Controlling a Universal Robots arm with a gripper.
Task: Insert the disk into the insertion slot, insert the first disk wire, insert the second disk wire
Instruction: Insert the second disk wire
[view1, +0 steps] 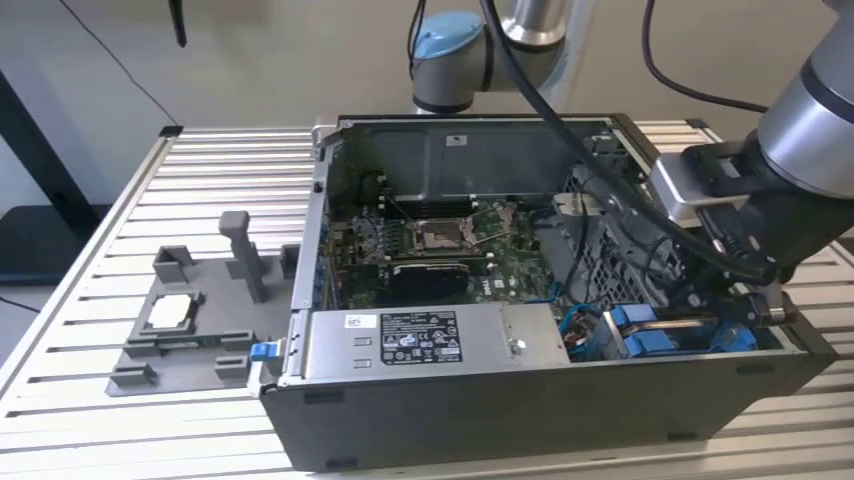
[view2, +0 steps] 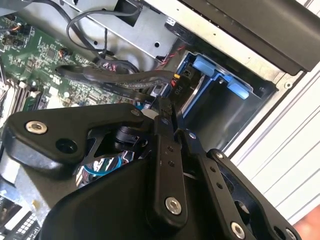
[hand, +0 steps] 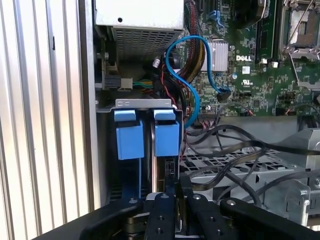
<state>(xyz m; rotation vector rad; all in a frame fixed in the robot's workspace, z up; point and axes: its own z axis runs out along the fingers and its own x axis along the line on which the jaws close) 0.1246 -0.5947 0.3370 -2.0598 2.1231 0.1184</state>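
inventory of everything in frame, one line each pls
Case: 1, dark grey, open, on the table.
Table: 1, pale slatted metal.
Motherboard: 1, green, inside the case.
Power supply: 1, grey, labelled, at the case's near edge.
Blue tabs: 2, side by side in the drive cage.
Blue cable: 1, looped over the board.
Black cables: several, across the cage.
Fixture: 1, grey, exterior view's left of the case.
Arm: 1, grey.
Gripper: 1, black, shut on a black connector by the tabs.

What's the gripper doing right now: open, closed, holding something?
Gripper: closed on a black cable connector, beside the blue disk carriers.
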